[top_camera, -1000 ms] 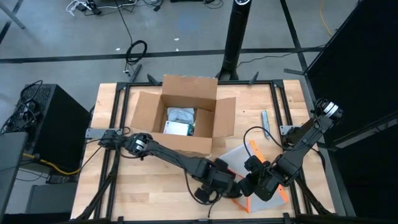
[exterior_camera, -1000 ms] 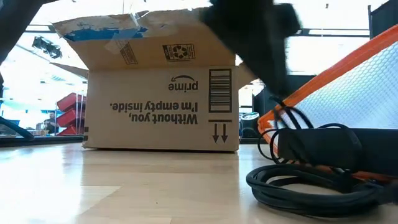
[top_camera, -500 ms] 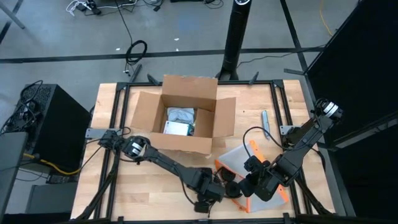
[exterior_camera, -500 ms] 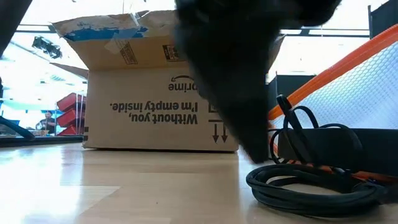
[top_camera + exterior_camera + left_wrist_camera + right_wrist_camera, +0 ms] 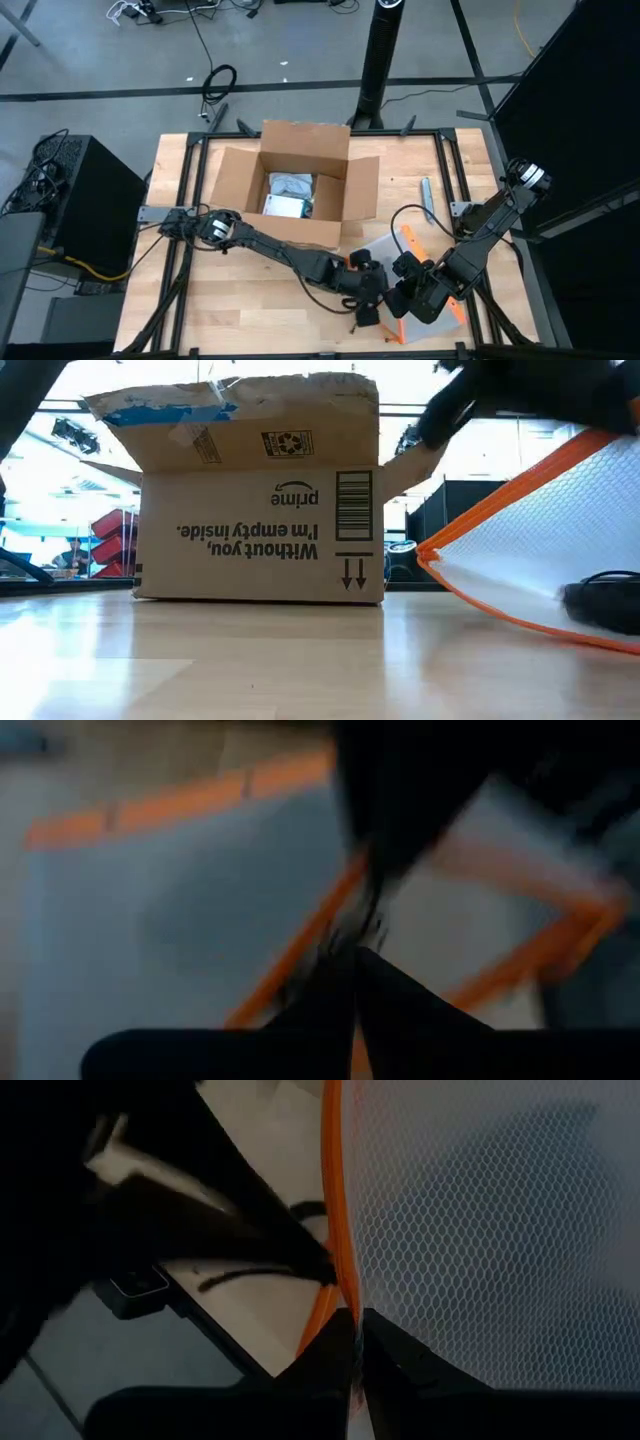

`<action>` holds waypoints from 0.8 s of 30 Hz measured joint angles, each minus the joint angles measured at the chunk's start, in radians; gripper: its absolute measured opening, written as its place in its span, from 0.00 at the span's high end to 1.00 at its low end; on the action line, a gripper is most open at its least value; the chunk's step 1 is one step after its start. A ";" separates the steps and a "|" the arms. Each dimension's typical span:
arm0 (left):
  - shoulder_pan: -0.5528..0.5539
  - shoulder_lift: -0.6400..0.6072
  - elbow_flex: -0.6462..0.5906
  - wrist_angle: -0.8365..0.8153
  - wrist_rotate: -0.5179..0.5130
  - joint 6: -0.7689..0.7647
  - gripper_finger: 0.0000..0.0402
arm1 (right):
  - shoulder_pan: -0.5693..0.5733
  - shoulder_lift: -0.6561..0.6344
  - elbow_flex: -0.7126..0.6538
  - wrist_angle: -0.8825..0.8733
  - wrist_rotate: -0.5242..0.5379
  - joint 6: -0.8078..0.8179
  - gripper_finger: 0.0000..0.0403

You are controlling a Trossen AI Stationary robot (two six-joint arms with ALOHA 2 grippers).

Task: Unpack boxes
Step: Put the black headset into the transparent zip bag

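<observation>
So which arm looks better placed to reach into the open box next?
Probably the left. Its pincer is beside the orange-edged pouch and closer to the cardboard box; the right pincer is also at the pouch, farther from the box.

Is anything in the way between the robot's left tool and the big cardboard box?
Nothing visible. The left tool is at the orange-edged pouch, near the right tool; only bare table lies between it and the open box.
</observation>
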 joint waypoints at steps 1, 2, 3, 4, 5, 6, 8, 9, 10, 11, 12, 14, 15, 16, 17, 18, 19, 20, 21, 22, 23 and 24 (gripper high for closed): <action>-0.001 0.004 0.000 -0.054 0.001 0.000 0.99 | 0.000 0.000 0.000 0.000 0.000 0.000 1.00; -0.004 0.007 -0.002 -0.105 0.003 -0.001 0.99 | 0.000 0.000 0.000 0.000 0.000 0.000 1.00; -0.009 0.008 -0.004 -0.151 0.009 0.002 1.00 | 0.000 0.000 0.000 0.000 0.000 0.000 1.00; -0.015 0.008 -0.004 -0.179 0.021 0.013 1.00 | 0.000 0.000 0.000 0.000 0.000 -0.001 1.00; -0.025 0.008 -0.007 -0.180 0.037 0.028 1.00 | 0.000 0.000 0.000 0.000 0.000 -0.004 1.00; -0.040 0.004 -0.019 -0.161 0.053 0.037 1.00 | 0.000 0.000 0.000 0.000 0.000 -0.005 1.00; -0.069 0.001 -0.048 -0.131 0.082 0.040 1.00 | 0.000 0.000 0.000 0.001 0.000 -0.006 1.00; -0.080 0.002 -0.060 -0.120 0.099 0.033 1.00 | 0.000 0.000 0.000 0.001 0.000 -0.007 1.00; -0.088 0.005 -0.068 -0.109 0.112 0.024 1.00 | 0.000 0.000 0.000 0.001 0.000 -0.007 1.00; -0.089 0.007 -0.079 -0.093 0.115 0.014 1.00 | 0.000 0.000 0.000 0.001 0.000 -0.006 1.00; -0.089 0.007 -0.091 -0.074 0.112 -0.001 1.00 | 0.000 0.000 0.000 0.001 -0.001 -0.006 1.00; -0.087 0.005 -0.124 -0.028 0.100 -0.025 1.00 | 0.000 0.000 0.000 0.002 -0.001 -0.005 1.00; -0.083 0.005 -0.138 0.004 0.094 -0.026 1.00 | -0.001 0.000 0.000 0.002 -0.001 -0.005 1.00; -0.080 0.005 -0.151 0.038 0.090 -0.027 1.00 | -0.001 0.000 0.000 0.003 -0.001 -0.004 1.00; -0.077 0.006 -0.165 0.072 0.085 -0.027 1.00 | -0.001 0.000 0.000 0.004 -0.001 -0.003 1.00; -0.073 0.006 -0.178 0.106 0.080 -0.027 1.00 | -0.002 0.000 0.000 0.004 -0.001 -0.003 1.00; -0.070 0.006 -0.192 0.139 0.076 -0.028 1.00 | -0.002 0.000 0.000 0.005 -0.002 -0.002 1.00; -0.066 0.006 -0.205 0.173 0.071 -0.028 1.00 | -0.002 0.000 0.000 0.006 -0.002 -0.002 1.00; -0.063 0.006 -0.218 0.207 0.067 -0.029 1.00 | -0.003 0.000 0.000 0.006 -0.002 -0.001 1.00; -0.060 0.006 -0.232 0.241 0.062 -0.029 1.00 | -0.003 0.000 0.000 0.007 -0.002 0.000 1.00; -0.056 0.006 -0.245 0.275 0.057 -0.029 1.00 | -0.003 0.000 0.000 0.008 -0.002 0.000 1.00; -0.053 0.006 -0.259 0.308 0.053 -0.030 1.00 | -0.004 0.000 0.000 0.008 -0.002 0.001 1.00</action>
